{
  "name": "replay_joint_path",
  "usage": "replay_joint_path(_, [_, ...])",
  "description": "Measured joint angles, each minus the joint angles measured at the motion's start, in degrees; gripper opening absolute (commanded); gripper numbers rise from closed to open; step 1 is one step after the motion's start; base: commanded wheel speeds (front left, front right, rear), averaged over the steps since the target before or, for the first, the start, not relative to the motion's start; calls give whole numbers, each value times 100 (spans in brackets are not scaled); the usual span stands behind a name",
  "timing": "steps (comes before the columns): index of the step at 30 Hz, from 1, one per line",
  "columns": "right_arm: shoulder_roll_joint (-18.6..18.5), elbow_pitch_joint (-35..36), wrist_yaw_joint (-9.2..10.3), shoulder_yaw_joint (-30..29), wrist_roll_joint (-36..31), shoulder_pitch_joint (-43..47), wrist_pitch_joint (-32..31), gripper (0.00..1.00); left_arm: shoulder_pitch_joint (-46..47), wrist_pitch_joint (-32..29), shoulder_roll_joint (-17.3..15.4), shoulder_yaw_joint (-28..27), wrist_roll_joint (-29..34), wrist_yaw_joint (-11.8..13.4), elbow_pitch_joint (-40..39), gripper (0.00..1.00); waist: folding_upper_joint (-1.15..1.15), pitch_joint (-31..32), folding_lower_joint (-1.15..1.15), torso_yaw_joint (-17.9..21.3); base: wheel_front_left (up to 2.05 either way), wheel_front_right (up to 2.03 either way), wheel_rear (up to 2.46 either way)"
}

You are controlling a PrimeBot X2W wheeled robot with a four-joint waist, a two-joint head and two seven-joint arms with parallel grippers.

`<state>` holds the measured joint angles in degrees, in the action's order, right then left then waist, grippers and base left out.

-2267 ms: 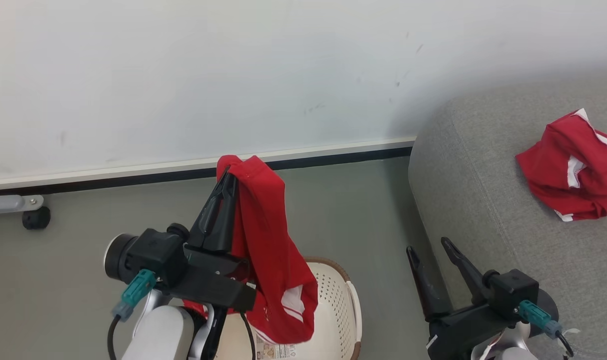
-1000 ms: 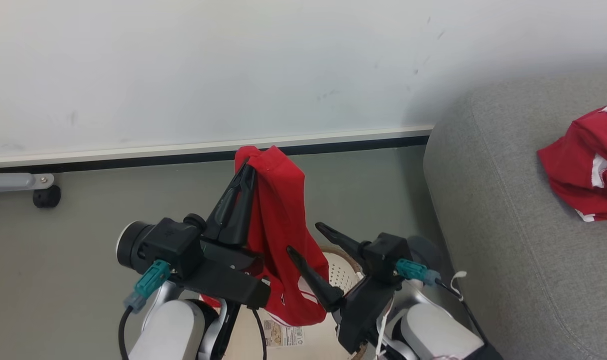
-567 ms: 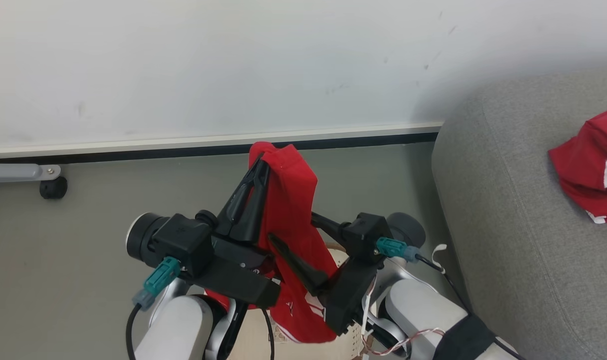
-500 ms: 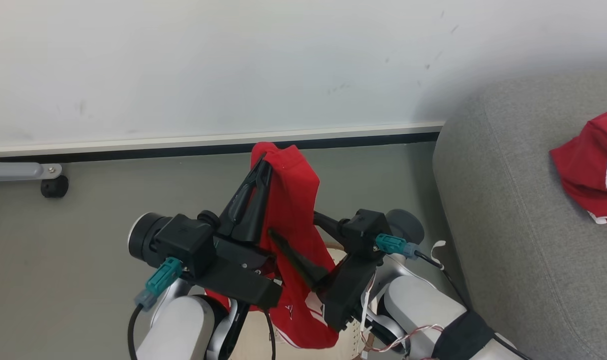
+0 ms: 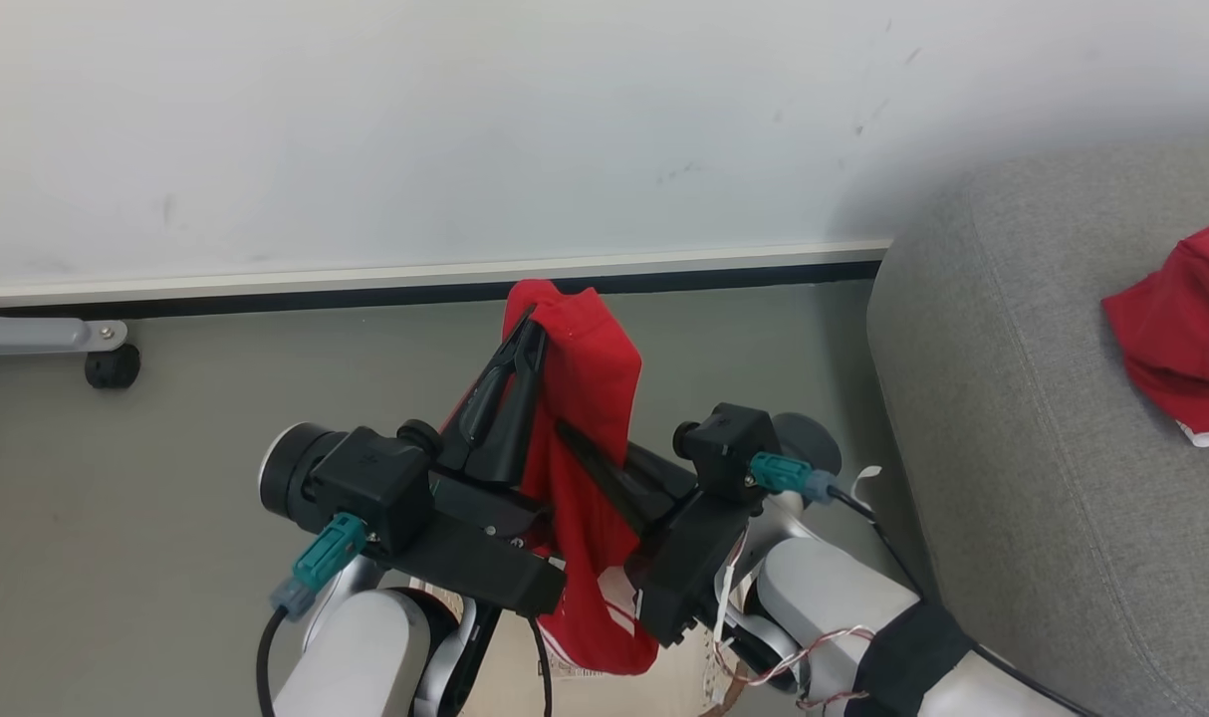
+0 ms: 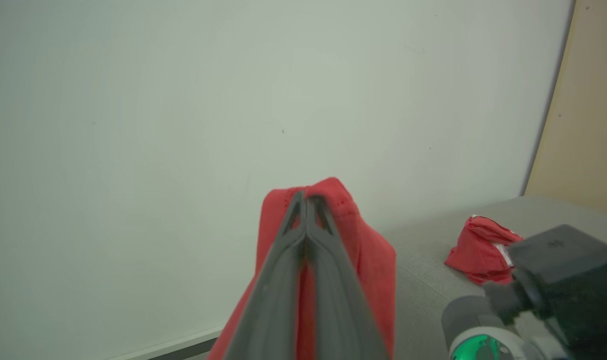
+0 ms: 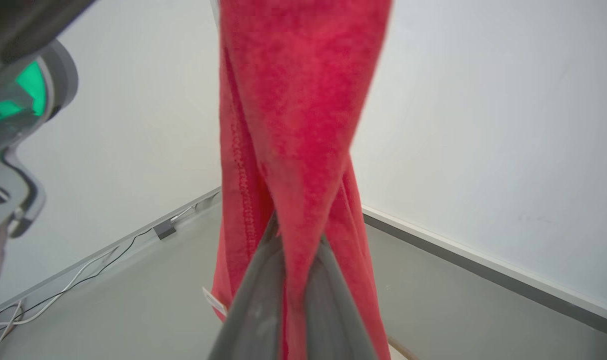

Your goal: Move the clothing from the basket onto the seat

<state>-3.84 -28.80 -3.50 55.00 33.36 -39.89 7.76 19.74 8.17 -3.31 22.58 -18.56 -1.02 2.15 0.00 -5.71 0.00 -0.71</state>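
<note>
Head view: the left gripper (image 5: 531, 327) stands at frame centre, fingers pressed together on the top fold of the clothing (image 5: 590, 398). The clothing hangs down from that point toward the bottom edge. The right gripper (image 5: 568, 432) enters from the lower right, its fingers drawn together and pinching the clothing lower down, at mid-length. A cream part of the basket (image 5: 510, 682) shows at the bottom edge, below the hanging cloth and mostly hidden by both arms. The seat (image 5: 1013, 418) occupies the right side, and a second red garment (image 5: 1172, 358) lies on it at the right edge.

Left wrist view: the two fingers meet at the tips with red cloth between them. The seat and the second garment appear at the right, past the body of the right arm in the lower right corner.

Right wrist view: the fingers clamp a twisted band of the clothing, which rises out of the top of the frame. A small white tag (image 7: 214, 301) hangs at the cloth's lower left edge. Loose cables (image 7: 83, 280) lie on the floor along the wall at lower left.
</note>
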Motion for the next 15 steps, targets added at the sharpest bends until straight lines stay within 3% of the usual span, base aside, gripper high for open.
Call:
replay_joint_path(5, [1,-140,26,-24,121,-121,193,0,1,-2,-3,16,-1,-1,-26,0,0,-12,0,11,0,0,0])
replay_joint_path(7, [0,-208,47,-79,171,-182,259,0,0,-34,-13,44,-1,-51,-30,15,0,-17,0,22,0,0,0])
replay_joint_path(8, [1,-253,47,-119,205,-221,299,0,0,-35,-14,52,-1,-51,-30,27,0,-20,0,29,0,0,0])
replay_joint_path(10, [-4,-314,47,-151,236,-310,342,0,-14,-60,-46,56,-1,-51,-56,79,0,-25,0,49,0,0,0])
replay_joint_path(11, [4,-358,47,-201,245,-350,366,0,-20,-78,-58,70,-1,-53,-55,100,0,-29,0,64,0,0,0])
replay_joint_path(15, [4,-553,47,-358,246,-451,450,0,-29,-104,-57,189,3,-59,-55,100,0,-39,0,103,0,0,0])
